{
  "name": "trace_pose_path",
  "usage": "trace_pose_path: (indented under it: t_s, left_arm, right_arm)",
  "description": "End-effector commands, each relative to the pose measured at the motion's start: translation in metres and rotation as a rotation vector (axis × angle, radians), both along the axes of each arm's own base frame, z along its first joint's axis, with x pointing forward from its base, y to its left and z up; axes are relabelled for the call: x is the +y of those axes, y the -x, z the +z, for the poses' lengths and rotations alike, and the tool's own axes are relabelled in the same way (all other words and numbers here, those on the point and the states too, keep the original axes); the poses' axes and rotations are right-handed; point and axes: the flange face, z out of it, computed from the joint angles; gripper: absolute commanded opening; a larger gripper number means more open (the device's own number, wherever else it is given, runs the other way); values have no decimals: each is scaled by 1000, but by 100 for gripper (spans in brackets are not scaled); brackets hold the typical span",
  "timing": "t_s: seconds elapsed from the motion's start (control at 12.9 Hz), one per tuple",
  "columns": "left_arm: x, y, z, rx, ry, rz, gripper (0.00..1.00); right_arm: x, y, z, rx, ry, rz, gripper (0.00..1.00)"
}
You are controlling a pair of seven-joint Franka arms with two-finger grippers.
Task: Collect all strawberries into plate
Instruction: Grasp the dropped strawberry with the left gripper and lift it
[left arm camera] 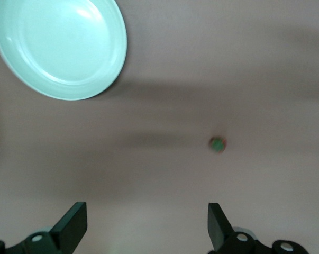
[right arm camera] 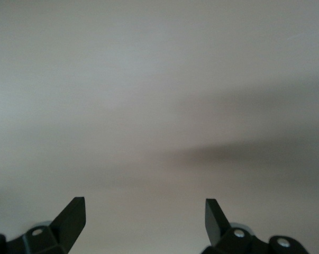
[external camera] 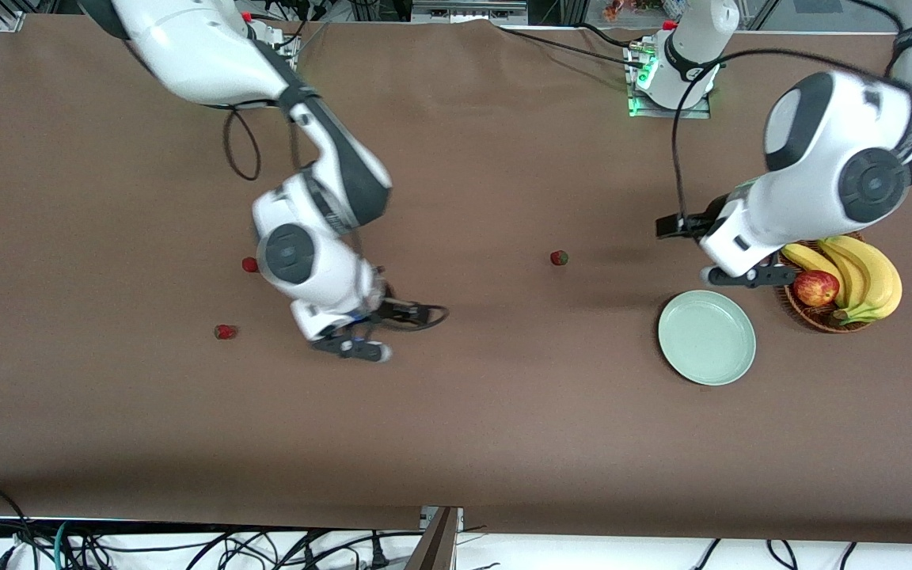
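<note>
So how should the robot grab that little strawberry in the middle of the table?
Probably from straight above, fingers pinching the red sides of the middle strawberry. In the left wrist view its green top faces up, so it seems to stand upright, with bare table all around. The open left gripper, near the plate, looks closest.

Red strawberries, mint-green plate, brown table
</note>
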Motion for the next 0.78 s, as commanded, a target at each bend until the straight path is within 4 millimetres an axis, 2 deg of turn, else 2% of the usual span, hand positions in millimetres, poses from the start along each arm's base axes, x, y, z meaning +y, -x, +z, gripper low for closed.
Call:
trace_pose_path:
  t_s: [0.0,0.08,0.23,0.39,0.47,0.62,0.7]
  left_arm:
    - [-76,9,-60,-31,-52,135,100]
    - [-94,16,-82,-64,-69,152,100]
    - [-131,48,-123,-105,-84,170,100]
    - [-135,69,-161,-167,-124,148,100]
    - [-134,75,-173,-203,-137,122,100]
    - [-135,81,-205,-238,-109,100,100]
    - [-139,84,-219,-244,-89,99,100]
  right_arm:
    - [-79,10,19,66,61,102,99]
    - [-106,22,20,72,93,105,99]
    - [-155,54,17,60,121,136,99]
    - [-202,87,-4,52,128,166,99]
    - [-220,101,-18,50,132,167,99]
    - [-243,131,-56,43,138,160,99]
    - [-247,142,-75,25,142,152,99]
